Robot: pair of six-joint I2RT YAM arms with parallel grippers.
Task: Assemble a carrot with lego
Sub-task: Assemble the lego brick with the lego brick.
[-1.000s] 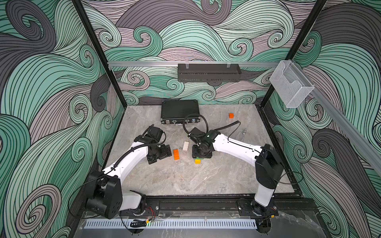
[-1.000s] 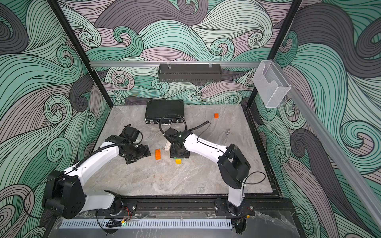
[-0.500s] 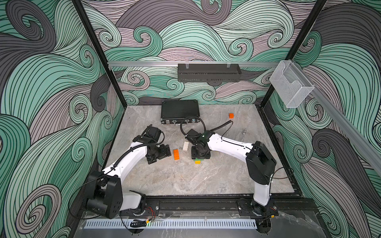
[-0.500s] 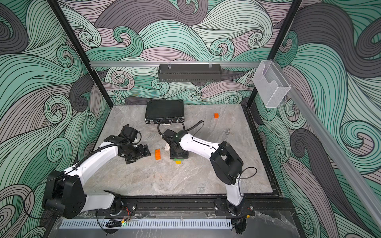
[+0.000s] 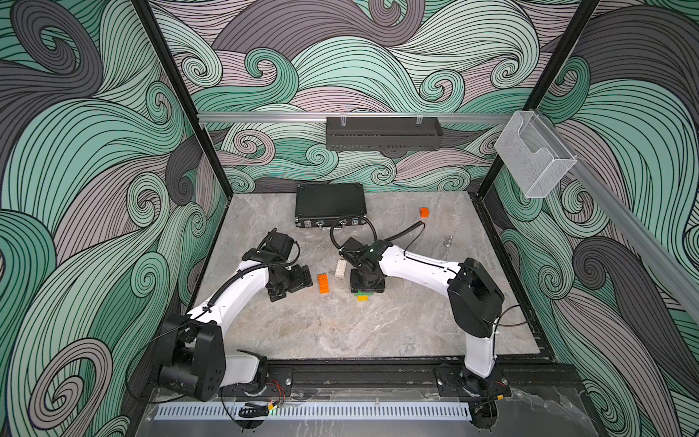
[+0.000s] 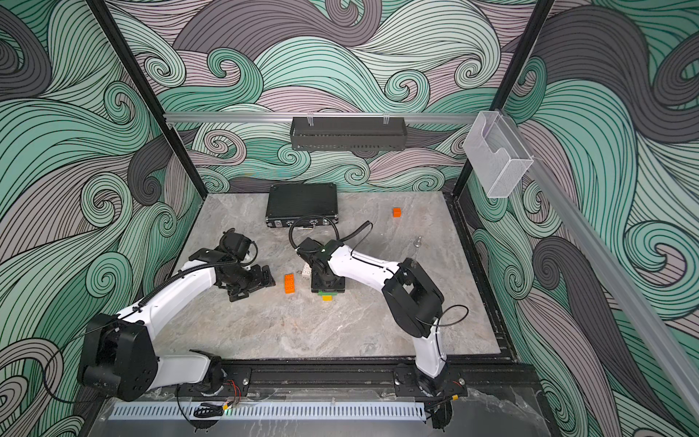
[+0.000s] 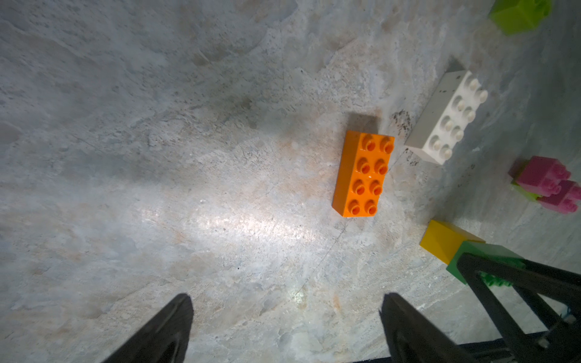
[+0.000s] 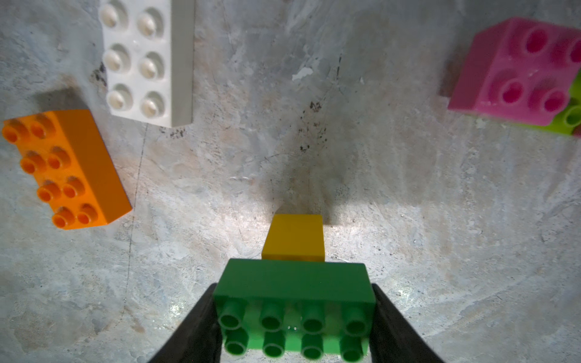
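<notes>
The carrot here is a yellow brick point(image 8: 294, 237) stuck under a dark green oblong brick point(image 8: 294, 283). My right gripper point(image 8: 294, 317) is shut on the green brick's two ends and holds the pair low over the table point(image 5: 340, 325). In both top views the yellow brick point(image 5: 362, 298) point(image 6: 327, 298) peeks out below the right gripper point(image 5: 366, 287). Loose lego lies close by: an orange oblong brick point(image 7: 363, 176) point(image 5: 323, 283), a white oblong brick point(image 7: 446, 118) point(image 5: 341, 269), and a pink brick point(image 8: 518, 69) on a lime one point(image 8: 566, 121). My left gripper point(image 7: 286, 314) point(image 5: 291, 282) hangs open and empty beside the orange brick.
A black briefcase point(image 5: 330, 204) lies at the back of the table. A lone small orange cube point(image 5: 424, 212) sits at the back right, with a small metal piece point(image 5: 448, 242) nearer the right wall. Another lime brick point(image 7: 518, 14) shows in the left wrist view.
The right arm's elbow has swung inward a little, while its gripper and the green and yellow bricks stay almost in place. The left arm has not moved.
</notes>
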